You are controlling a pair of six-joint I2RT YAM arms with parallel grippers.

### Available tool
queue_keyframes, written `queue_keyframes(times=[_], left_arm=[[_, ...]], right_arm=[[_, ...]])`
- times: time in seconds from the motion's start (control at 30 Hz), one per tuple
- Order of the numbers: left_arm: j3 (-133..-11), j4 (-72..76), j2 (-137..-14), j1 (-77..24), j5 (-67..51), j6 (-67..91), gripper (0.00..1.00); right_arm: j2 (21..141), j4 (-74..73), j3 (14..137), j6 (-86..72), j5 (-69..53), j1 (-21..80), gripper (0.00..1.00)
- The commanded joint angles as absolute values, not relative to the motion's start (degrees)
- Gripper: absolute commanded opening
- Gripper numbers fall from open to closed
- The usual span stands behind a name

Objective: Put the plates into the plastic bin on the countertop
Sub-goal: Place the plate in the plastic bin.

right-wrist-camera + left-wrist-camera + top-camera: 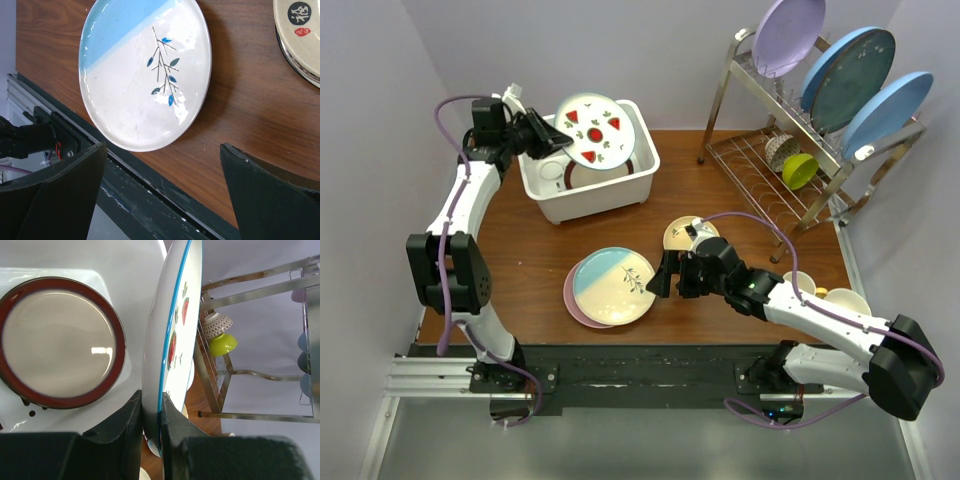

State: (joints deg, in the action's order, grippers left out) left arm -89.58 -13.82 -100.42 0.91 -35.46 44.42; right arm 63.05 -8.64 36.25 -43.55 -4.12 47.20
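Observation:
My left gripper (548, 140) is shut on the rim of the white plate with red-green motifs (595, 130), holding it tilted above the plastic bin (590, 200). In the left wrist view that plate (172, 330) stands edge-on between the pads (131, 422). The maroon-rimmed cream plate (57, 342) lies flat in the bin. On the countertop (530, 260) the pale blue plate (615, 283) rests on the pink plate (570, 300). The small tan plate (678, 234) lies further right. My right gripper (660, 275) hovers open at the pale blue plate's (145, 75) right edge, touching nothing.
A chrome wire rack (760, 170) stands at the back right with upright lilac (785, 35) and blue plates (850, 75) and a yellow-green cup (800, 170). Two pale cups (825, 295) sit by my right arm. A black rail (640, 360) borders the near edge.

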Motion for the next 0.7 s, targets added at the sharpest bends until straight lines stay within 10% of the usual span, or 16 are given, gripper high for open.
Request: queue_keyframes(times=[0.0, 0.67], left_arm=[[-93.1, -5.5, -100.5, 2.1, -38.0, 45.8, 0.00], [-88.0, -6.5, -104.8, 3.1, -35.7, 42.4, 0.00]], right_arm=[[63.5, -8.3, 36.1, -42.6, -4.7, 47.0, 0.99], [64.9, -8.0, 36.0, -42.6, -5.2, 46.8, 0.99]])
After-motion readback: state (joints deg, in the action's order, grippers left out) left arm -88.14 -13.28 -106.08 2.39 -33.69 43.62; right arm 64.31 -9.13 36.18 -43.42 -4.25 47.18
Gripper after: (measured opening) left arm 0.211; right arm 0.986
